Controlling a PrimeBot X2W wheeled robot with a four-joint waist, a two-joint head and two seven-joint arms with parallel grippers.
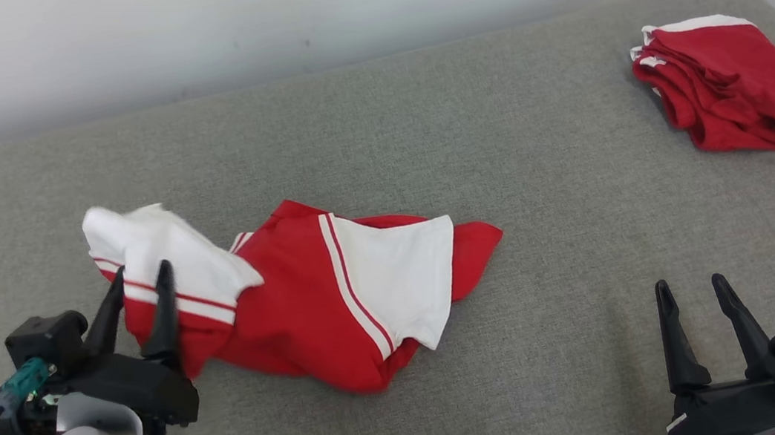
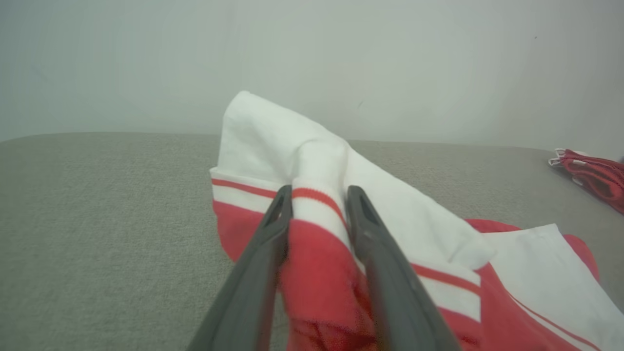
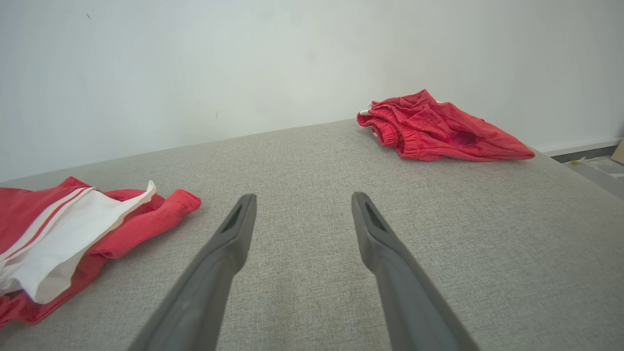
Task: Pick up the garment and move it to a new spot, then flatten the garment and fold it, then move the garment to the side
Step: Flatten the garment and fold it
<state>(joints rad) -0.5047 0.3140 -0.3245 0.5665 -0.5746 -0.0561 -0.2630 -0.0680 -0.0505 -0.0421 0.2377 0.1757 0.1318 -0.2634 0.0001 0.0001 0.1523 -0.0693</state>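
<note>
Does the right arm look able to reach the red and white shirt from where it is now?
Probably yes. The right end effector is open, and bare grey surface lies between it and the red and white shirt. The red shorts lie farther back, off that path.

Garment (image 1: pixel 310 310): red with white panels and stripes, laid crumpled left of centre on a grey padded surface (image 1: pixel 551 263).
Left gripper (image 1: pixel 142 272): near left, fingers parted, tips placed over the garment's left end.
Right gripper (image 1: pixel 689 284): near right, fingers spread, well apart from any cloth.
Second red garment (image 1: pixel 730 90): bundled, far right.
Pale wall (image 1: pixel 256 17): seen beyond.
</note>
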